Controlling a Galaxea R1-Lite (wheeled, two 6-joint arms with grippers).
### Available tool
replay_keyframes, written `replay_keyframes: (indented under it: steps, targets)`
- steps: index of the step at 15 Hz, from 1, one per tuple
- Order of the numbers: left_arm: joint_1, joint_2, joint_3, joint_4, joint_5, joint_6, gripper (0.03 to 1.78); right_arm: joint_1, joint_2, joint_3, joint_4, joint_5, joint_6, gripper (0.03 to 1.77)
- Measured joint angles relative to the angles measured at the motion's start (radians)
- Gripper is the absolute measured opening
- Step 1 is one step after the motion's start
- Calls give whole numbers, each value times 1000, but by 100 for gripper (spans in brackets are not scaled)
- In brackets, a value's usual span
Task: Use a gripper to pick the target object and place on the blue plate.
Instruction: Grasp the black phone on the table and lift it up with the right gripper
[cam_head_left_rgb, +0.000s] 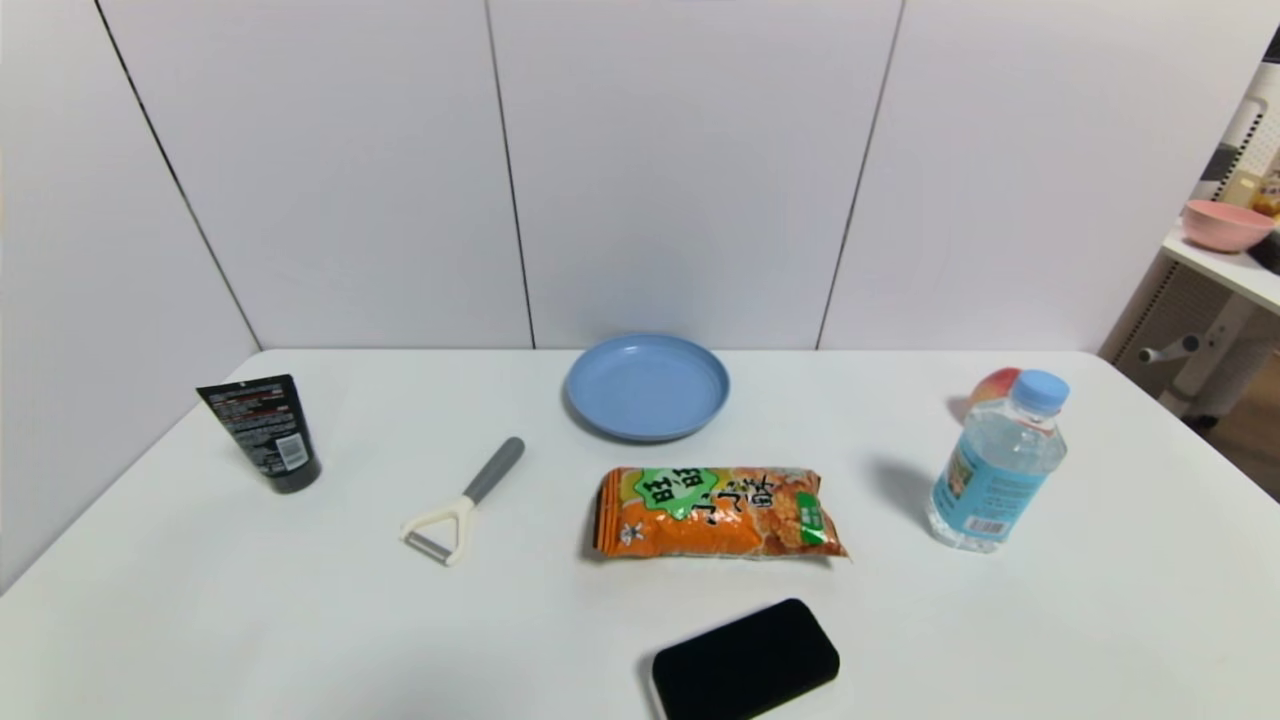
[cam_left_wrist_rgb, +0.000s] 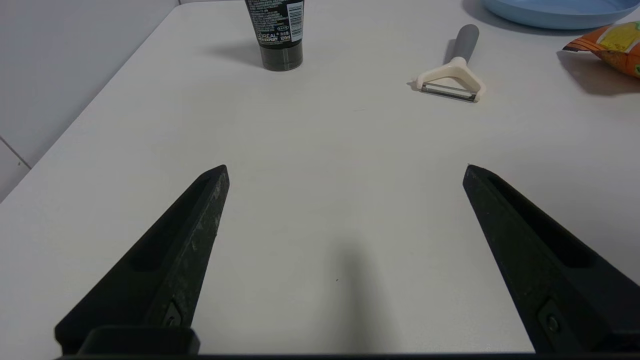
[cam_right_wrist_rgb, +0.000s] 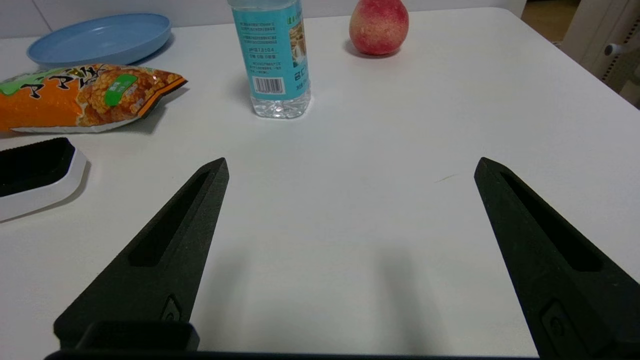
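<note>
Table (cam_head_left_rgb: 1100, 620): white top, white wall panels behind it

Black-topped block (cam_head_left_rgb: 745, 661): the item to be picked; flat, rounded corners, black felt-like top on a white base; lies at the near edge of the table, just nearer to me than the snack bag and apart from it; nothing touches it; my right wrist view catches one end of it (cam_right_wrist_rgb: 35, 175) off to the side of my right fingers

Blue plate (cam_head_left_rgb: 647, 386): round, shallow, raised rim; sits at the far middle of the table with nothing on it; the snack bag lies between it and the block

Snack bag (cam_head_left_rgb: 715, 512): orange, lying flat, just in front of the plate

Peeler (cam_head_left_rgb: 462, 500): cream head, grey handle, left of the bag

Black tube (cam_head_left_rgb: 263, 432): stands on its cap at the far left, barcode on its face

Water bottle (cam_head_left_rgb: 998, 462): upright on the right, blue cap and label

Peach (cam_head_left_rgb: 992, 385): just behind the bottle

Pink bowl (cam_head_left_rgb: 1225, 224): on a separate shelf beyond the table's right corner

My left gripper (cam_left_wrist_rgb: 345, 170): fingers spread wide, gripping nothing, low over bare table on the near left, tube and peeler ahead

My right gripper (cam_right_wrist_rgb: 350, 165): fingers spread wide, gripping nothing, low over bare table on the near right, bottle and peach ahead
</note>
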Motion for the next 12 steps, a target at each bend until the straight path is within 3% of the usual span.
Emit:
replay_keyframes:
  steps: [7, 10, 12]
  targets:
    - [0, 0, 0, 0, 0, 0, 169, 0, 6, -4, 19, 0, -3, 170]
    - [0, 0, 0, 0, 0, 0, 169, 0, 60, -100, 29, 19, -21, 170]
    - [0, 0, 0, 0, 0, 0, 169, 4, 139, -240, 31, 26, -31, 170]
